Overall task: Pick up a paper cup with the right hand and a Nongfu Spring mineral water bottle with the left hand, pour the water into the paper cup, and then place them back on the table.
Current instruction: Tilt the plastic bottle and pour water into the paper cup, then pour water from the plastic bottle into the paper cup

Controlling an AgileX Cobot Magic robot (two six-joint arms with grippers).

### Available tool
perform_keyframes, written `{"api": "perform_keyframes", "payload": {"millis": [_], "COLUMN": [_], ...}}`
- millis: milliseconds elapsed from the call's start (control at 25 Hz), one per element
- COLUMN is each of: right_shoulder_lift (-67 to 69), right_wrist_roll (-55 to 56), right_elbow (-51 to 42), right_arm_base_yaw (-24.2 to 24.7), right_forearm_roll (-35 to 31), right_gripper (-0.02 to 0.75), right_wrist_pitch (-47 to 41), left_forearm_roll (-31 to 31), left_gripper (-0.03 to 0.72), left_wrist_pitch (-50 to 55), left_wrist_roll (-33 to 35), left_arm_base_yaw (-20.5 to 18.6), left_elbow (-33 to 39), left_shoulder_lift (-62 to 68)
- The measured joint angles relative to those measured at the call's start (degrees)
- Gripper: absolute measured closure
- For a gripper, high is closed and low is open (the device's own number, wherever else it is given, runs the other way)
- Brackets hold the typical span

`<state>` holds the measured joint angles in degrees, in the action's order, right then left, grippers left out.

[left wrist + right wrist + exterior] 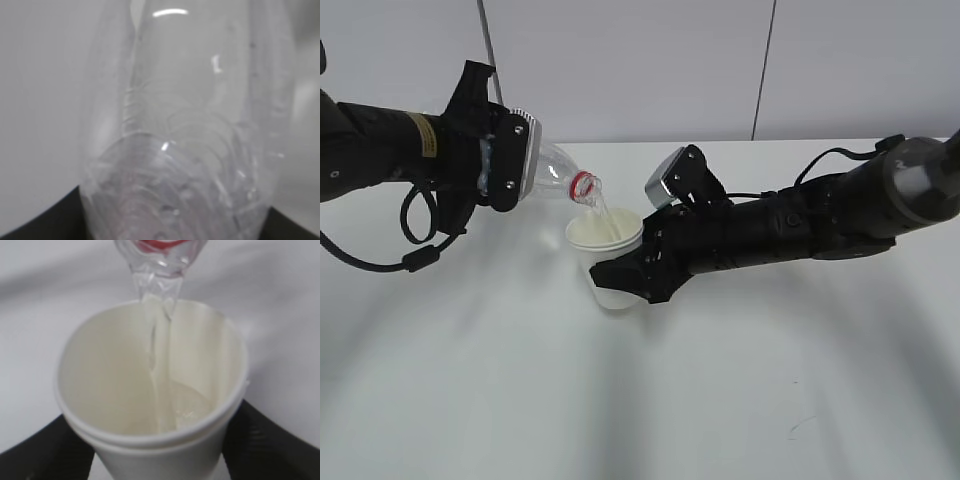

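Exterior view, left side first: left hand (505, 160) reaches in from the left edge, pincer closed around the body of the Nongfu Spring mineral water bottle (552, 172). Bottle held clear of the table (470, 380), tipped well past level, red-ringed neck pointing down and right over the cup. Left wrist view is filled by the clear bottle wall (190, 130); label not visible from here.

Centre: thin stream of water (600, 212) runs from the bottle mouth into the paper cup (610, 255). Right wrist view shows the stream (159, 365) striking the cream inside wall and a small pool (187, 407) at the bottom; cup is far from full.

Right: right hand (642, 275) comes in from the right edge, pincer closed on the lower part of the cup, one black finger (45, 450) on each side. Cup roughly upright, apparently lifted just off the table.

Step in hand, as I judge it: pouring, early. Next calls for righting the bottle slowly to cut the stream without drips, cup kept level, then lowering both onto the table apart from each other.
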<state>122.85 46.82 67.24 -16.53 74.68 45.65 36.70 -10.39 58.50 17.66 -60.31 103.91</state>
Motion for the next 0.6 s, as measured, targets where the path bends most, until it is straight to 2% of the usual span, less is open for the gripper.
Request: {"api": "perform_keyframes", "payload": {"millis": [600], "right_shoulder_lift": [0.0], "right_wrist_roll": [0.08], "right_elbow": [0.0], "right_arm_base_yaw": [0.0], "right_forearm_roll": [0.08], "right_gripper": [0.214], "right_wrist_pitch": [0.0], "left_forearm_roll": [0.05], "left_gripper": [0.301], "left_wrist_pitch": [0.0], "left_wrist_roll": [0.3], "left_arm_base_yaw": [0.0], "left_elbow": [0.0], "left_shoulder_lift": [0.0]}}
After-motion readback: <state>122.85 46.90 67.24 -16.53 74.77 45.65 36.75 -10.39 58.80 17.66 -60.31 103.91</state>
